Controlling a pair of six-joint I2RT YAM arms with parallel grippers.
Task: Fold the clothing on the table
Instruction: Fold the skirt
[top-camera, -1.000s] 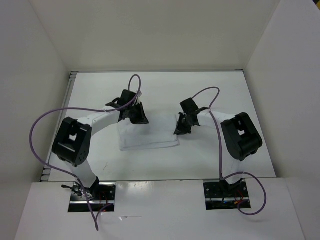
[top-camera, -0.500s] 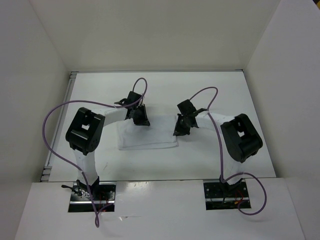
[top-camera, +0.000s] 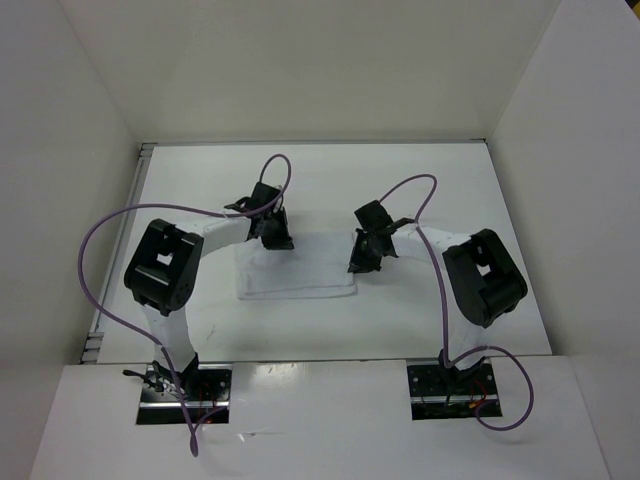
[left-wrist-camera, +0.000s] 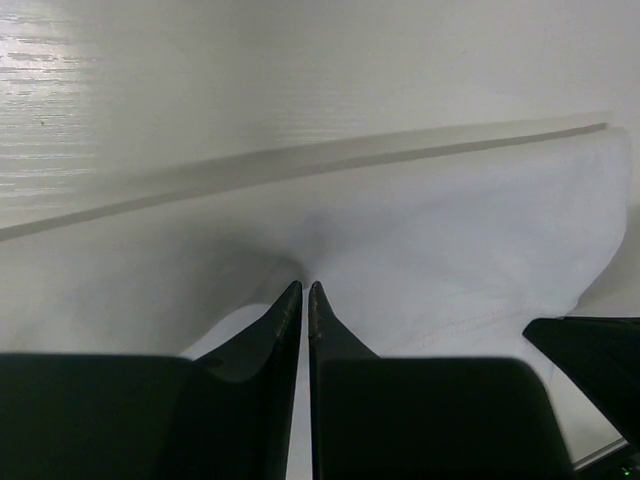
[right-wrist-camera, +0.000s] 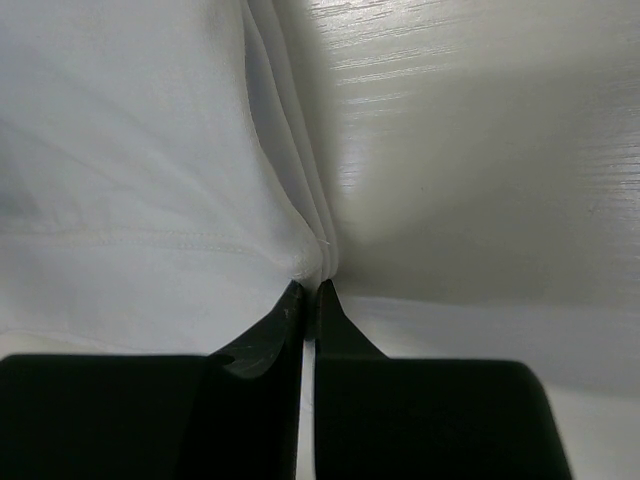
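At the near edge of the flat white bench (top-camera: 420, 180) you see the two metal base plates (top-camera: 185, 385) where both arms are bolted, with purple cables (top-camera: 92, 250) looping up from them. Just beyond, the left arm (top-camera: 160, 275) bends at its black elbow near the left edge, and the right arm (top-camera: 485, 275) bends the same way near the right edge. Both arms reach inward towards the middle of the bench.

Between them lies the small white thin fabric garment (top-camera: 305, 272). It is spread flat in a rough rectangle near the middle of the bench, and its long sides run parallel to the near edge.

Your left jaws sit near the middle of the garment's far edge. In the left wrist view they are drawn together to a thin slit, and the cloth puckers up to their tips, so they are pinching fabric there. Your right jaws are on the garment's right side, towards its near corner. In the right wrist view they are closed on the edge of the cloth, where several thin layers stack up against the tips.

Beyond the garment the bench runs bare to its far edge, where the white upright walls (top-camera: 300, 70) rise.
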